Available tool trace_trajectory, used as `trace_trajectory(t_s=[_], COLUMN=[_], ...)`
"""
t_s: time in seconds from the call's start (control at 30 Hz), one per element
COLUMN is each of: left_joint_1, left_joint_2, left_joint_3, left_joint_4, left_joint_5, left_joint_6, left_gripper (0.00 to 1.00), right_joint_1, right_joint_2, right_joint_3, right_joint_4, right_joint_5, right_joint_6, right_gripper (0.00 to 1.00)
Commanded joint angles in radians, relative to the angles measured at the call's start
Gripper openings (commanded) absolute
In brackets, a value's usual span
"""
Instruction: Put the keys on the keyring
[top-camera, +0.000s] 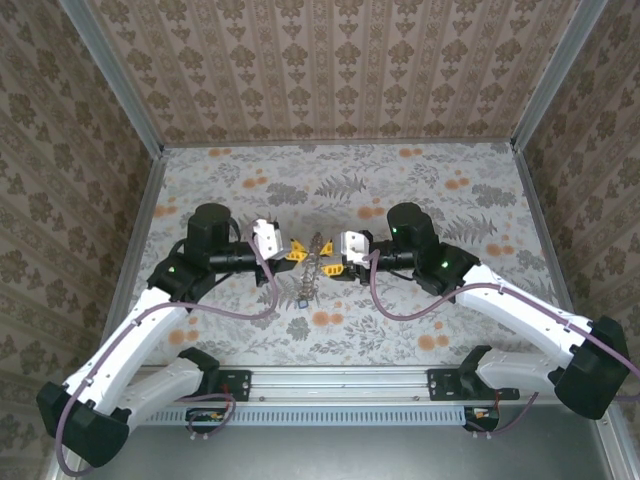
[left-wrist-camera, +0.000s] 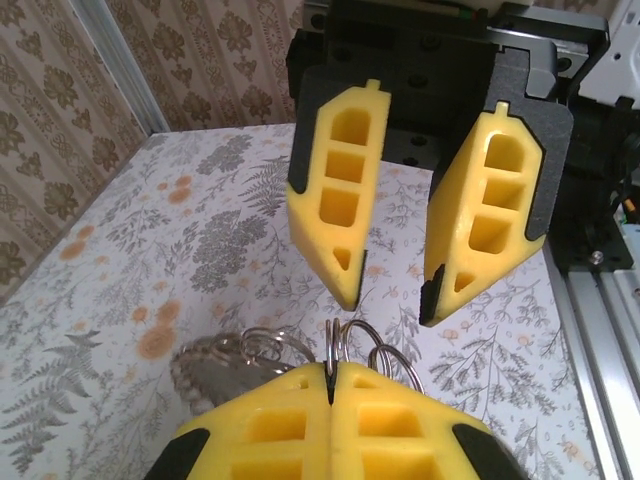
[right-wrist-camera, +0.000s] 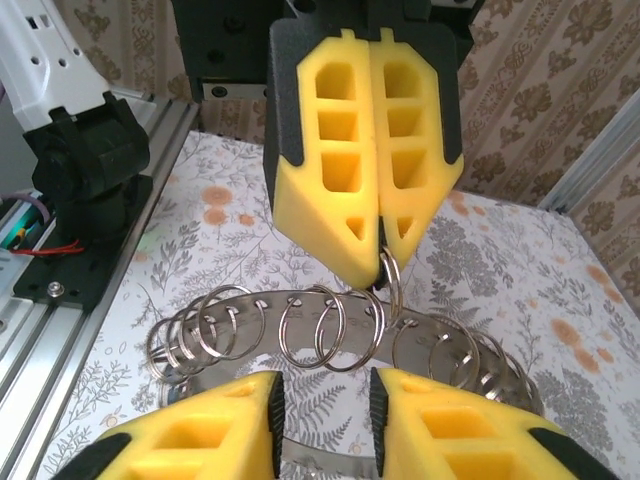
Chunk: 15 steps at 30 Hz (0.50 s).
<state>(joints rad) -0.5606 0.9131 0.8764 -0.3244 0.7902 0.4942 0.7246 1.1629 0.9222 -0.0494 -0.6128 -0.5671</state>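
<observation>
The keyring (top-camera: 312, 262) is a grey metal band strung with several steel split rings, hanging between my two grippers over the middle of the table. My left gripper (left-wrist-camera: 330, 372) is shut on one of its split rings (left-wrist-camera: 352, 340), and the band (left-wrist-camera: 215, 375) curls off to its left. From the right wrist, the left gripper (right-wrist-camera: 382, 265) pinches that ring above the band (right-wrist-camera: 270, 297). My right gripper (right-wrist-camera: 325, 385) stands open just short of the rings, with nothing between its pads. Facing it, the left wrist shows the right gripper (left-wrist-camera: 390, 305) with its jaws apart. The keys are out of view.
A floral cloth (top-camera: 400, 180) covers the table, boxed in by patterned walls with aluminium corner posts (top-camera: 150, 110). An aluminium rail (top-camera: 340, 385) carrying both arm bases runs along the near edge. Both arms (top-camera: 150, 330) reach inward and meet at the centre.
</observation>
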Motion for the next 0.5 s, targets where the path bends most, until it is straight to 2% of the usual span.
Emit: trace_trajectory(t_s=[0.0,0.1,0.2,0.27,0.4,0.47], left_joint_1=[-0.013,-0.020,-0.020,-0.019,-0.018,-0.018], left_joint_2=[-0.025,-0.011,-0.003,-0.009,-0.043,-0.043], left_joint_3=[0.023,0.045,0.068,0.089,0.089,0.096], left_joint_4=[-0.048,-0.106,-0.166,-0.236,-0.294,-0.331], left_joint_5=[-0.040,-0.084,-0.186,-0.220,-0.180,-0.154], left_joint_6=[0.079,0.104,0.086,0.120,0.181,0.209], left_gripper=[0.00,0.00,0.00,0.00,0.00,0.00], right_joint_1=[0.007,0.012,0.011,0.011,0.018,0.043], right_joint_2=[-0.007,0.007,0.019,0.032,0.094,0.128], right_joint_3=[0.035,0.034,0.034,0.035,0.076,0.112], right_joint_4=[-0.023,0.027,0.066,0.093,0.056,0.005], right_joint_5=[0.032,0.055,0.085,0.092,0.003,0.005], right_joint_6=[-0.023,-0.015,-0.023,-0.020,-0.051,-0.105], right_gripper=[0.34,0.34,0.35,0.36,0.36,0.34])
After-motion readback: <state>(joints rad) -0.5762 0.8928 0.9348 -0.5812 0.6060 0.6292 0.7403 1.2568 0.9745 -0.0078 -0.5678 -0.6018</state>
